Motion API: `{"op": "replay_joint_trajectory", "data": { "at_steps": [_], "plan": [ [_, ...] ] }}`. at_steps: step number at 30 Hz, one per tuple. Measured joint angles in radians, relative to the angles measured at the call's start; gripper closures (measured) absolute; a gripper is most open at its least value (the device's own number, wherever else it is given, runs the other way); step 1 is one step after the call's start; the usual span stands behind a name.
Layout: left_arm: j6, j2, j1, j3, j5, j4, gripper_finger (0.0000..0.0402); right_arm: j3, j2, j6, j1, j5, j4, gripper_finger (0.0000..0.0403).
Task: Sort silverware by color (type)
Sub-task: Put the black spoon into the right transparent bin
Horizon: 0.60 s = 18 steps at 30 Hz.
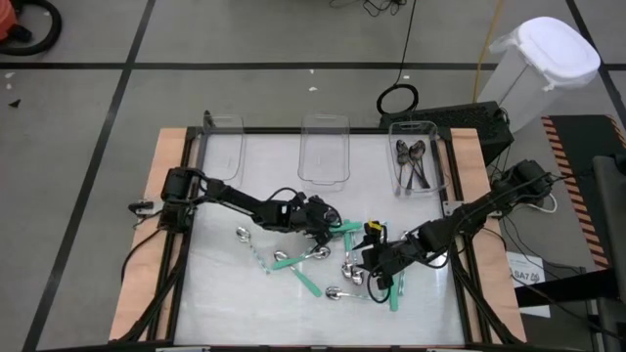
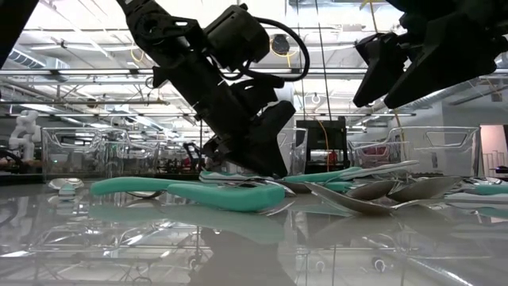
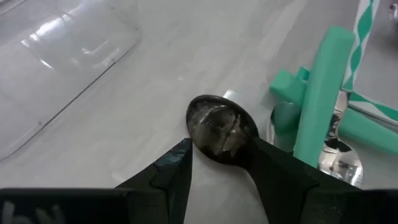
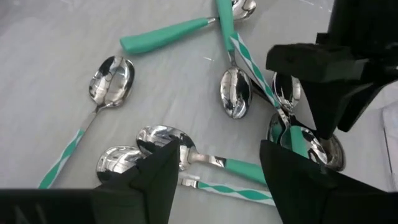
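Dark spoon [image 3: 221, 129] under open left claw [image 3: 221, 158], right claw [image 4: 217, 165] released over teal-handled spoons [image 4: 186, 155]

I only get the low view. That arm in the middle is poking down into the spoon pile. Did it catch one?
Observer: Not yet. The left wrist view shows the left gripper with its jaws open over a dark spoon, at the bowl end.
Operator: Where do dark ones go?
Observer: The high view shows a clear bin at the table's far right corner that already holds dark spoons.
Operator: And the other arm, up in my corner?
Observer: That is the right gripper. Its wrist view shows its jaws open above several teal-handled spoons, gripping none.
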Motion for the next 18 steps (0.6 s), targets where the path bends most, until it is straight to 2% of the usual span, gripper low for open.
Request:
{"op": "replay_joint_trajectory", "data": {
  "at_steps": [18],
  "plan": [
    [-0.020, -0.014, 0.019, 0.002, -0.039, -0.129, 0.0240, 0.000, 0.000, 0.002, 0.000, 0.001, 0.000, 0.0187]
  ]
}}
